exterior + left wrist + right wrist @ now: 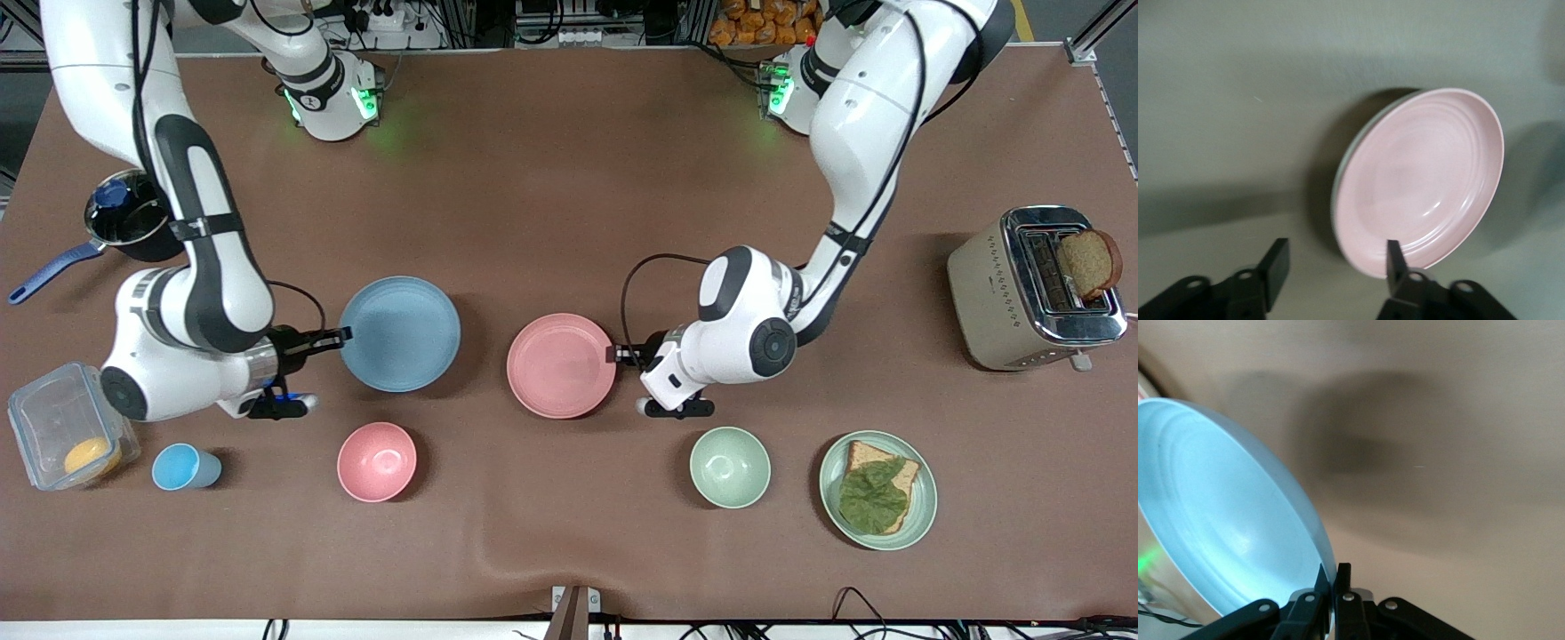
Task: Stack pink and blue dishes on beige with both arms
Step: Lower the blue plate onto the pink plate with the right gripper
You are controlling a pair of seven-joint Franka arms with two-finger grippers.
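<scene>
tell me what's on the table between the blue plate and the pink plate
Nothing: in the front view only bare brown tablecloth separates the blue plate from the pink plate.

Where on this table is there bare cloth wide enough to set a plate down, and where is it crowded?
Widest bare cloth: between the arm bases and the blue plate and pink plate. Another patch lies between the left arm and the toaster. Crowded: the row nearest the camera, from container and blue cup to sandwich plate.
</scene>
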